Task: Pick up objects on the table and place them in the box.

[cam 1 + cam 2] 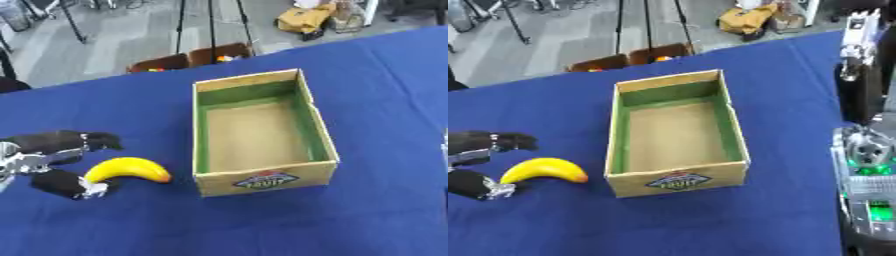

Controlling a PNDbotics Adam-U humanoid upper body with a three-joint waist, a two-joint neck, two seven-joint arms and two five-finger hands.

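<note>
A yellow banana [128, 169] lies on the blue table [262, 220], just left of the box's near left corner. The cardboard box [266, 180] has green inner walls, a fruit label on its front, and nothing inside. My left hand [54, 150] comes in from the left edge and is open. Its fingers [92, 141] reach above the banana's left end without touching it, while the thumb [73, 186] lies below that end, close against it. My right hand [857, 40] stands at the right edge with its fingers straight up, away from the box.
Grey machinery with green lights [868, 175] fills the lower right edge of the right eye view. Beyond the table's far edge, brown boxes [188, 59] and a yellow bag [306, 19] sit on the floor, along with stand legs.
</note>
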